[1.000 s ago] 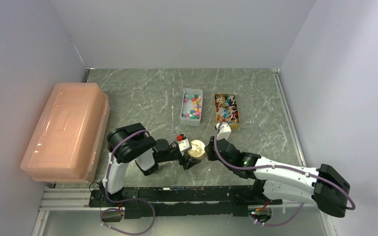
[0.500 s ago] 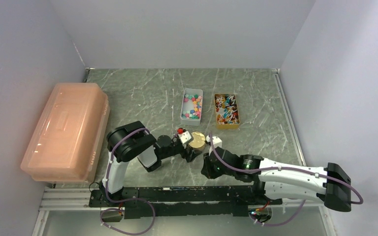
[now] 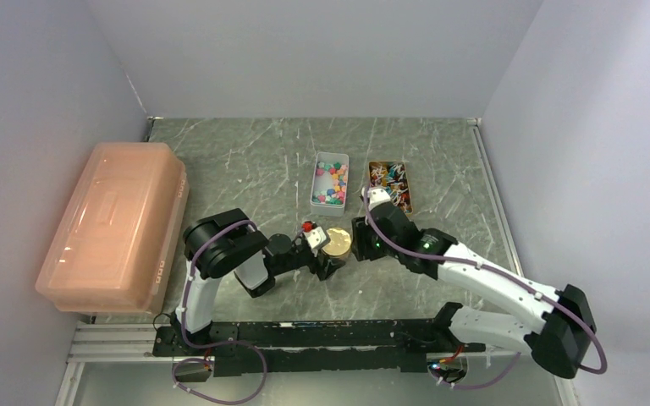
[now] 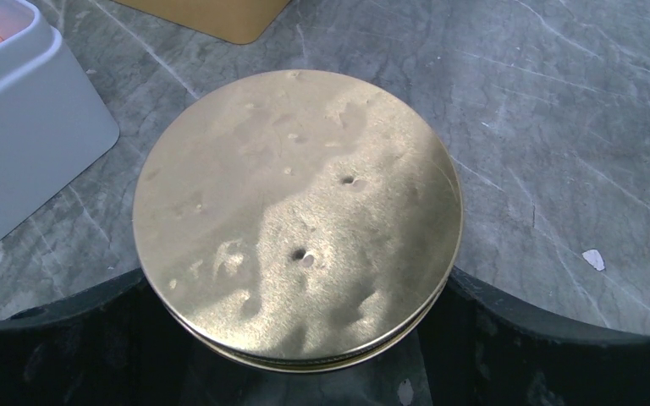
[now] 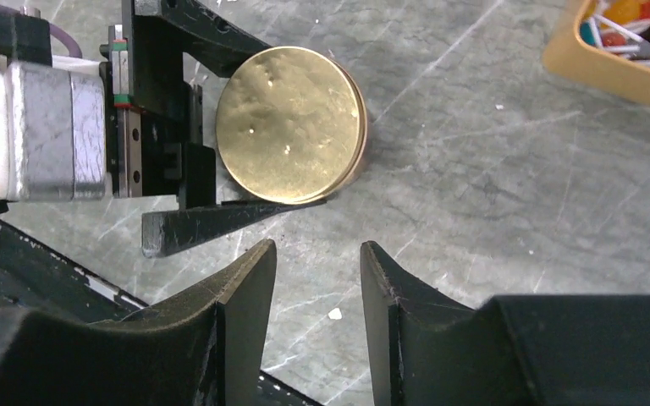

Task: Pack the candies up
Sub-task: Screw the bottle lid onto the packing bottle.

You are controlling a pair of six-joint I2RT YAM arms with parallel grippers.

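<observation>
The candies (image 3: 331, 182) fill a white tray (image 3: 315, 200) at mid-table; one corner of that tray (image 4: 25, 135) shows in the left wrist view. A jar with a dented gold lid (image 3: 335, 240) (image 4: 296, 211) (image 5: 292, 123) stands in front of it. My left gripper (image 3: 332, 252) is shut on the jar, its black fingers (image 5: 220, 224) against both sides. My right gripper (image 5: 317, 254) hovers open just right of the jar (image 3: 358, 244), with only bare table between its fingers.
An orange tray (image 3: 405, 217) (image 5: 592, 68) of wrapped sweets and lollipops sits right of the white one. A large pink lidded box (image 3: 114, 224) stands along the left edge. Small white crumbs lie on the grey marbled table (image 3: 245, 161).
My right gripper's jaws have opened, and its arm has lifted and swung back from beside the jar toward the trays. The left gripper and jar have shifted slightly away.
</observation>
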